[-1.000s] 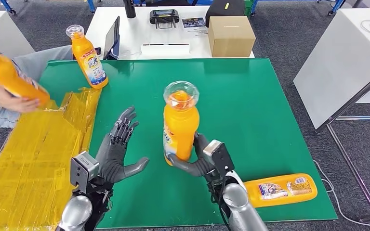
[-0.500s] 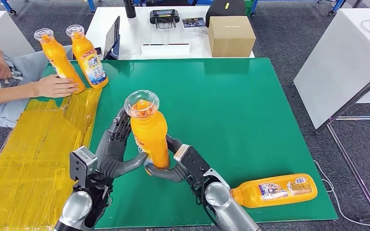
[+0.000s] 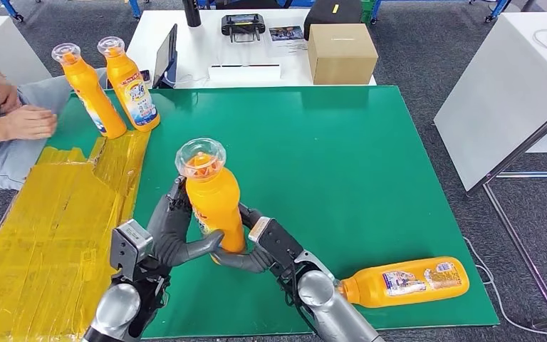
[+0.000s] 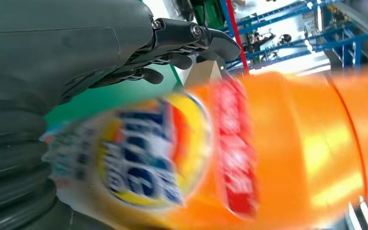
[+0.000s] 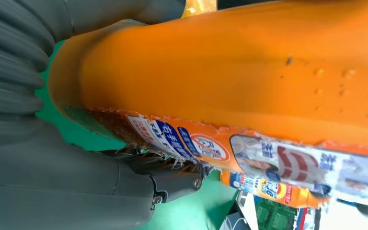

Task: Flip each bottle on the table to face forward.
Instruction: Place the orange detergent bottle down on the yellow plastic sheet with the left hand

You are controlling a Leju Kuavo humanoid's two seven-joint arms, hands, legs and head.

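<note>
Upright orange bottle [image 3: 214, 199] clasped in my right hand, lower centre of the head view.

My left hand [image 3: 174, 231] is open beside it on the left, thumb across the front; my right hand [image 3: 256, 246] cups it from the right (label blurred at the left wrist). Since half a second ago the bottle has shifted slightly left, and the person's hand [image 3: 28, 122] has let go of the upper-left bottle [image 3: 89, 89].

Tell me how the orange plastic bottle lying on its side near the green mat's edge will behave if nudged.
The orange plastic bottle lying on its side has a rounded body, so it would probably roll. It lies close to the green mat's edge, so it could roll off. It looks full, likely heavy.
</note>
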